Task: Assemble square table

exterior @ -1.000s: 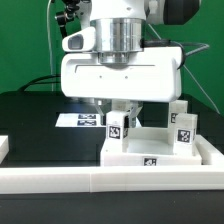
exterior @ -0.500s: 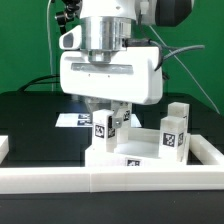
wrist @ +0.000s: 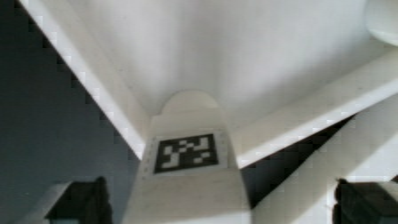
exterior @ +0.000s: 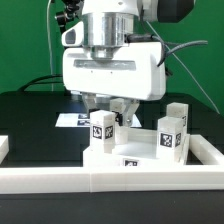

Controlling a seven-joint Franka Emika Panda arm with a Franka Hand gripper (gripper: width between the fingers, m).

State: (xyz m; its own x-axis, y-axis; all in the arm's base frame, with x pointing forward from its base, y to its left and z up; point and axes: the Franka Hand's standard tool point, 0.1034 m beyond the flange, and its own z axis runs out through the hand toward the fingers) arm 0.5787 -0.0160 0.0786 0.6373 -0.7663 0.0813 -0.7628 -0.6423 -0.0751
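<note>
The white square tabletop (exterior: 140,152) lies rim-up by the front rail. A short white tagged leg (exterior: 101,129) stands upright at its corner on the exterior view's left, and two more legs (exterior: 171,136) (exterior: 180,112) stand on the right. My gripper (exterior: 109,112) hangs right over the left leg, open. In the wrist view that leg (wrist: 183,165) sits between my dark fingers (wrist: 79,202), with a gap on each side, and the tabletop rim (wrist: 267,70) runs behind it.
A long white rail (exterior: 110,182) edges the black table at the front. The marker board (exterior: 70,119) lies flat behind the tabletop on the exterior view's left. Cables and a green backdrop fill the back.
The gripper, the leg and the tabletop shifted toward the exterior view's left. The jaws then spread and let go of the leg, which stays upright.
</note>
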